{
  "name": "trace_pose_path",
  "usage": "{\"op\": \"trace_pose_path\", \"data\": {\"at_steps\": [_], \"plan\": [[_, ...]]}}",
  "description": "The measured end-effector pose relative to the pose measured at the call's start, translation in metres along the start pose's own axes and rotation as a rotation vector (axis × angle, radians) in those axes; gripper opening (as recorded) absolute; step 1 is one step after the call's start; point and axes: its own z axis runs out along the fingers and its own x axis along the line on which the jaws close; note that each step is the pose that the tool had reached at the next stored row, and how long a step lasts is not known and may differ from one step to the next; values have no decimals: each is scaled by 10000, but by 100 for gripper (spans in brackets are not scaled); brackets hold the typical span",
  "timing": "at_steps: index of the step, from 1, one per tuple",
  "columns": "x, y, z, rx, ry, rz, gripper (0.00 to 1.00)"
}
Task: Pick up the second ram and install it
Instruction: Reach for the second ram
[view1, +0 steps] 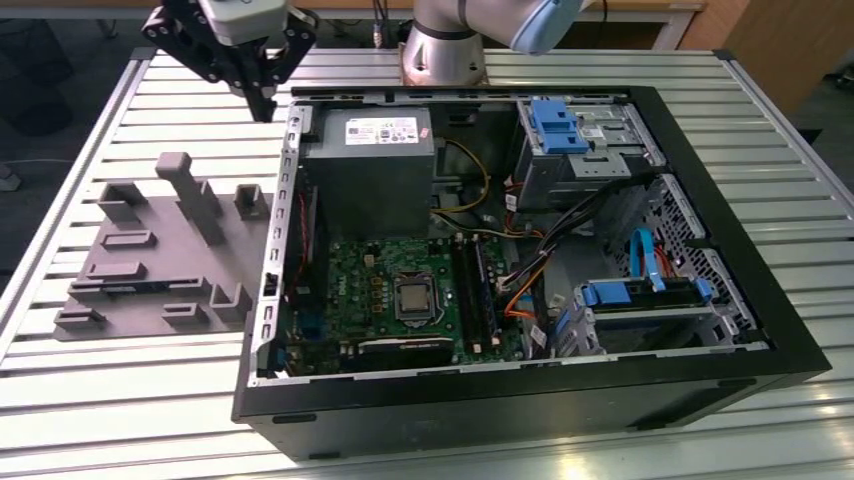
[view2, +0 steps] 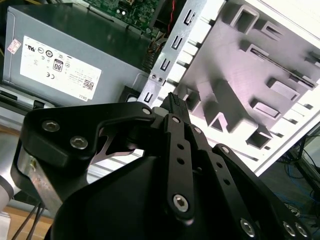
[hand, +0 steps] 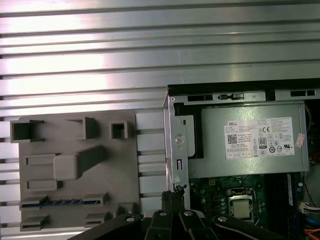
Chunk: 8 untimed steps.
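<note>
The second ram (hand: 56, 202) is a thin blue stick lying on edge in a slot of the grey fixture plate (hand: 120, 170), near one end of it. My black gripper (view1: 263, 103) hangs high over the table at the far left corner of the open computer case (view1: 534, 400), between the fixture plate (view1: 147, 260) and the case wall. Its fingers meet at a point in both wrist views, shut with nothing between them (view2: 173, 100) (hand: 172, 196). It is well away from the ram. The black slot rails (view1: 475, 290) lie on the green motherboard beside the processor socket (view1: 414, 300).
The grey power supply (view1: 367, 170) fills the case's far left part, close under the gripper. Blue drive clips (view1: 554, 125) and orange and black cables (view1: 534, 270) crowd the exterior view's right side. Upright grey posts (view1: 194, 195) rise from the fixture. The slatted metal table (view1: 160, 400) surrounds everything.
</note>
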Motion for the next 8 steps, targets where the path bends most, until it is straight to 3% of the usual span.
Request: {"op": "trace_pose_path", "data": {"at_steps": [8], "plan": [[22,-2,0,-1,0,1,11]]}}
